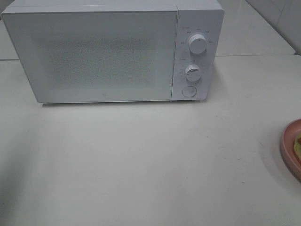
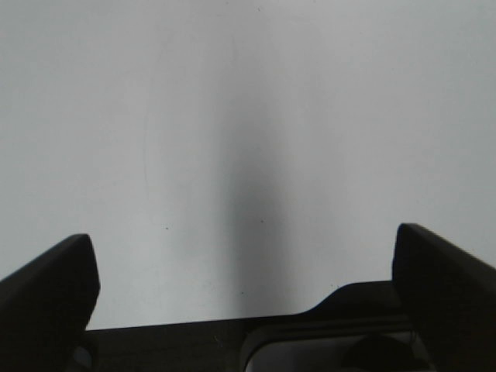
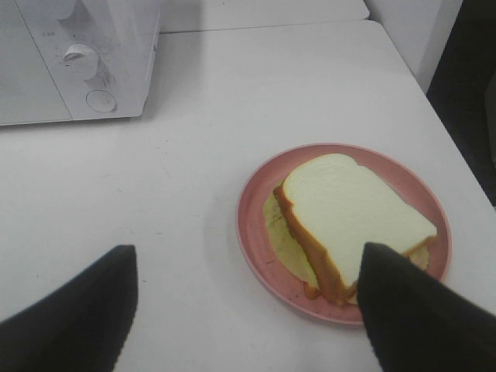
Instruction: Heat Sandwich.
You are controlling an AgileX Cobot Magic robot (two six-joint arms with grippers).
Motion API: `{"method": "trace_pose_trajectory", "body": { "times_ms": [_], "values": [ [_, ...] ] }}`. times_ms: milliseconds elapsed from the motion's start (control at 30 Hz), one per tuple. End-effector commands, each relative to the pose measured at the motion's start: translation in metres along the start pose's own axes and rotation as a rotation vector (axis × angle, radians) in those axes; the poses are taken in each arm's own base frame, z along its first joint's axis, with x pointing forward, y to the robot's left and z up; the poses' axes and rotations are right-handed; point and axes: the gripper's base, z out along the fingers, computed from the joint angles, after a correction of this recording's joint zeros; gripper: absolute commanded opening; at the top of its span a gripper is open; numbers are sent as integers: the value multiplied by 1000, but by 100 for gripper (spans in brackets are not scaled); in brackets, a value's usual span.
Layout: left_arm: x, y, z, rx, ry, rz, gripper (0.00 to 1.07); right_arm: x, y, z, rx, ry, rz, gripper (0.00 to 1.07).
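Observation:
The sandwich [image 3: 349, 225], white bread with brown crust and pale green-yellow filling, lies on a round pink plate [image 3: 260, 248] on the white table. In the exterior high view only the plate's left part, with a bit of the filling, shows at the right edge. The white microwave [image 1: 94, 52] stands at the back with its door shut; it also shows in the right wrist view [image 3: 77, 54]. My right gripper [image 3: 248, 302] is open, above the table, near the plate's edge. My left gripper [image 2: 248, 271] is open over bare table. Neither gripper shows in the exterior high view.
The microwave has two knobs [image 1: 197, 43] and a round button [image 1: 189, 91] on its right panel. The table's right edge [image 3: 457, 147] runs close beside the plate. A second table surface [image 1: 254, 33] lies behind the microwave.

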Motion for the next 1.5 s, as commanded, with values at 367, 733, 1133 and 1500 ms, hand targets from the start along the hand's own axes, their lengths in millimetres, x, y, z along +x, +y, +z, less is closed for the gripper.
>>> {"method": "trace_pose_trajectory", "body": {
  "times_ms": [367,733,1133,1500],
  "values": [
    [76,-4,-59,-32,-312,-3,97,1,1,-2,-5,-38,-2,76],
    [124,-1,-23,-49,-370,-4,97,1,1,-2,-5,-38,-2,76],
    [151,-4,-37,-32,-583,-3,97,1,1,-2,-5,-38,-2,76],
    [152,-4,-37,-30,-586,-3,97,0,1,-2,-5,-33,-2,76]
  ]
}}
